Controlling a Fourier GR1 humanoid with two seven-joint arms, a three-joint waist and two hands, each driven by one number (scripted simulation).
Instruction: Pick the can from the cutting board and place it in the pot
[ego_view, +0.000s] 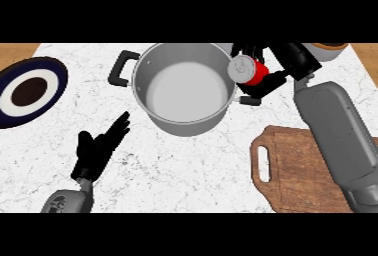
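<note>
Can held at the pot's right rim, not yet inside.

The red can (247, 70) sits in the right hand (275, 67), whose fingers (260, 89) are curled round it; its silver end faces up and left, so its long axis looks tilted toward the pot's mouth rather than upright. It hangs just over the right edge of the pot (184, 87), beside the right-side handle, with the open grey bottom lying to the can's left. By my reading, the move turns on carrying it leftward past the rim. No label or writing can be read on the can. The cutting board (295, 175) lies bare below on the desk (184, 165). The left hand (100, 147) rests well apart at lower left, fingers straight and spread apart. A dark-rimmed plate (29, 92) lies far left.
</note>
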